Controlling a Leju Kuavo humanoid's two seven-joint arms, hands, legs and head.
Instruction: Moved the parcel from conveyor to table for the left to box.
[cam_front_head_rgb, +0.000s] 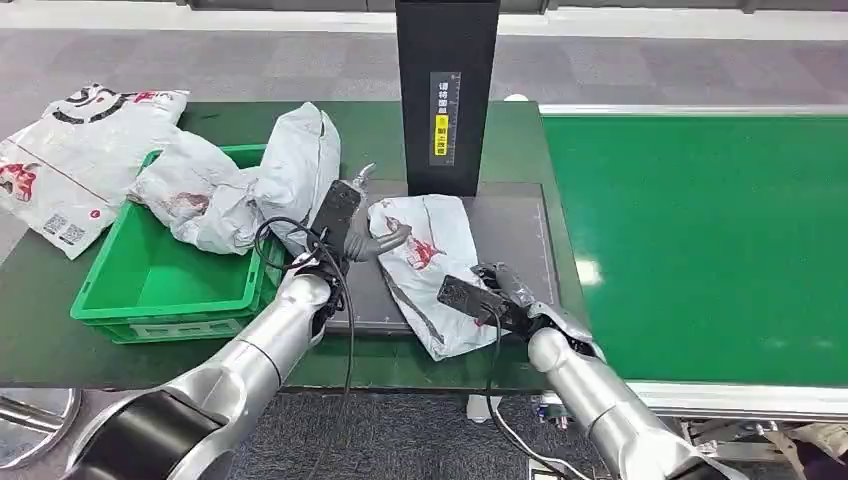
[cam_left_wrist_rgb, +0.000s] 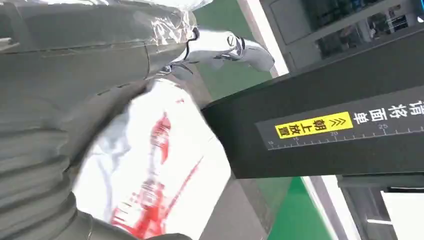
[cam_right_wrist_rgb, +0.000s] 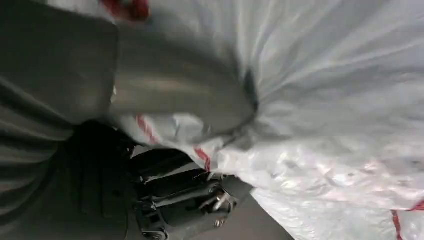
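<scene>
The parcel (cam_front_head_rgb: 428, 265), a white plastic mailer with red print, lies at the centre of the head view on the dark grey pad (cam_front_head_rgb: 520, 240) of the table, below the black post (cam_front_head_rgb: 447, 90) and left of the green conveyor (cam_front_head_rgb: 700, 240). The right hand (cam_front_head_rgb: 497, 290) sits at the parcel's lower right edge; in the right wrist view its thumb (cam_right_wrist_rgb: 185, 95) presses into the crumpled film, so it appears to grasp the bag. The left hand (cam_front_head_rgb: 362, 228) is at the parcel's upper left edge, fingers open and stretched out; it has not clamped on.

The risks seem plain. Once both hands are on one thin bag, a pull from either side could stretch or tear the film. If the right hand lets go late, the left could drag it sideways. The slippery film could also slide free of a shallow grip and drop short of the green box (cam_front_head_rgb: 165, 270) at lower left, where two other mailers (cam_front_head_rgb: 245, 180) already drape over the rim and could snag or be knocked out.
</scene>
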